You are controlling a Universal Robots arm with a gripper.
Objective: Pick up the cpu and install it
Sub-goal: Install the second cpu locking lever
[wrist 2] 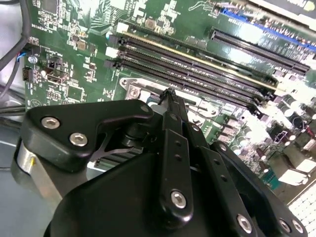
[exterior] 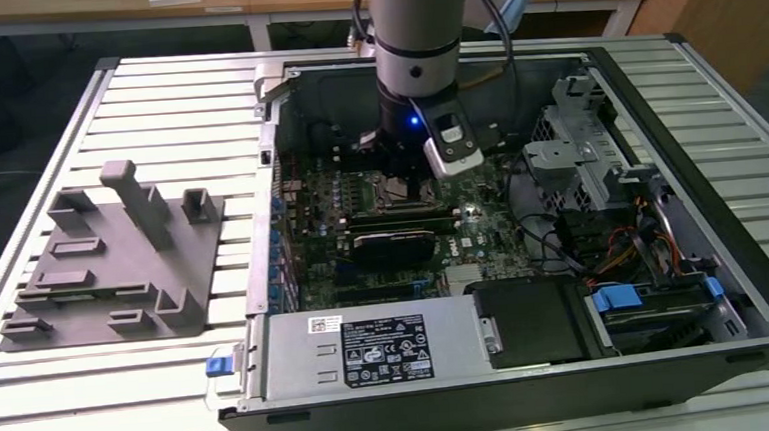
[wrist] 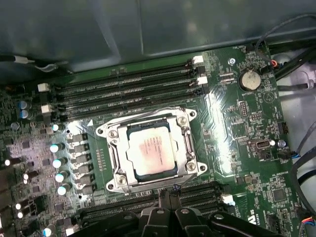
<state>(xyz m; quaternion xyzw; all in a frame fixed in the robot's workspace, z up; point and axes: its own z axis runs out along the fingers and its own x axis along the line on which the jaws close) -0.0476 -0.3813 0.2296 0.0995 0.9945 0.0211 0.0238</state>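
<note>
Silver-grey cpu: lying within the metal socket frame on the green motherboard, inside the computer case. Tool: just above the socket, fingertips together, nothing seen between them. Risk: a slightly skewed chip could bend contacts under pressure.

The cpu, a flat square chip with a silver-grey metal top, lies level inside its metal socket frame on the green board, at the centre of the first wrist view.
</note>
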